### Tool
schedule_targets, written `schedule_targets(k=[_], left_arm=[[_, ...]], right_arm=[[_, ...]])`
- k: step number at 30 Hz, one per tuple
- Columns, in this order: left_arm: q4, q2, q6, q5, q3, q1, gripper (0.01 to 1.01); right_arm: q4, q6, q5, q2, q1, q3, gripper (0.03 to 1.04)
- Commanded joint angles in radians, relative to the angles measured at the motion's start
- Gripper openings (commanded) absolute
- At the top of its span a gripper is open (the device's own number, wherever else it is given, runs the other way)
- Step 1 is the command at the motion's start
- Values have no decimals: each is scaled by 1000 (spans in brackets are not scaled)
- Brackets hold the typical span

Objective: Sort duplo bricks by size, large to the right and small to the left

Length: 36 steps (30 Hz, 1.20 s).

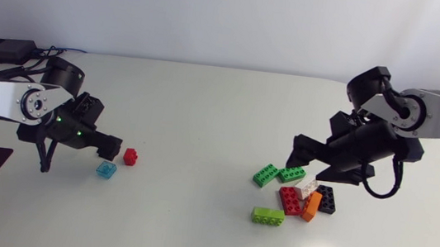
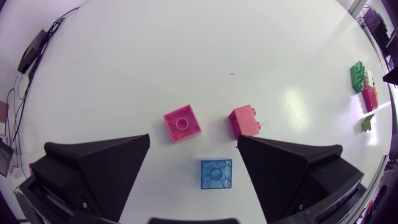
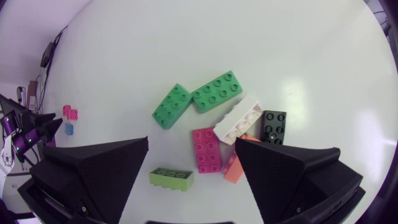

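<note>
Left claw (image 2: 193, 144) spread, empty, w/ small blue brick (image 2: 216, 173) between its fingers (image 2: 106, 168) near desk's left edge; pink brick (image 2: 182, 124) and red brick (image 2: 244, 121) just ahead. Right claw (image 3: 191, 144) spread over large-brick pile (image 1: 290, 200).

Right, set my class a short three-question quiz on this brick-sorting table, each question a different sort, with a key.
1. True or false: the left gripper is shut on the blue brick.
2. The white brick lies: A) in the group by the right gripper; B) beside the blue brick; C) alone at mid-table.
3. How many small bricks does the left wrist view show near the left gripper?
Key: 1 false, it is open; 2 A; 3 three.
</note>
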Motion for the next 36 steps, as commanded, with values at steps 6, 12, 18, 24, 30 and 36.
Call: schedule_targets(k=[6, 12, 18, 24, 30, 36], left_arm=[[-7, -23, -18, -4, -14, 2, 979], [-7, -26, -15, -4, -17, 4, 979], [-7, -21, -10, -4, -21, 13, 979], [-4, -9, -10, -4, -18, 13, 979], [-2, 0, -10, -4, -17, 13, 979], [-1, 9, -10, -4, -17, 14, 979]], right_arm=[[-32, 45, -1, -34, 185, -119, 1007], [-80, 19, -2, -20, 276, -139, 993], [-9, 24, 1, -36, 328, -189, 316], [46, 28, -1, 12, 382, -205, 49], [80, 31, 1, 89, 412, -203, 49], [104, 30, 1, 141, 346, -189, 49]])
